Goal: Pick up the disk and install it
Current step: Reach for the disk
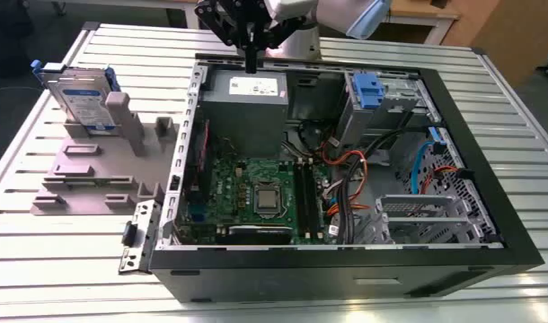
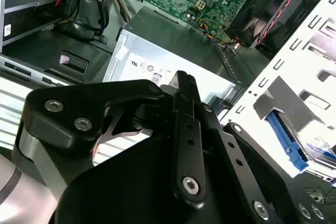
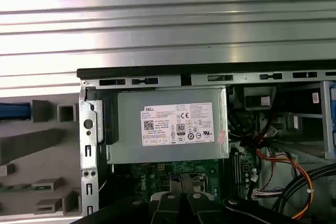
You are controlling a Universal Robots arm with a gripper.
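The tool (image 1: 252, 65) hangs over the far edge of the open computer case (image 1: 346, 259), its tip pointing down at the grey metal box (image 1: 247, 111) in the case's far corner. Its fingers are drawn together into one thin dark bar with nothing between them, and in the exterior view they end just above the box's far edge. I cannot tell whether they touch it. In the second wrist view the fingers (image 3: 169, 203) lie side by side over that same box (image 2: 168, 51) (the one with the white label on top).

The disk (image 1: 81, 94) is well apart from the tool, outside the case on the exterior view's left. It stands on edge, upright, in a grey holder (image 1: 85, 168) on the slatted metal table (image 1: 499, 87), its blue frame showing at the top and its white-and-blue label facing the near side.

Inside the case a green circuit board (image 1: 256, 188) lies on the near side of the grey box. A blue bracket (image 1: 367, 91) sits in the bay at the far right, with orange, black and blue cables below it.
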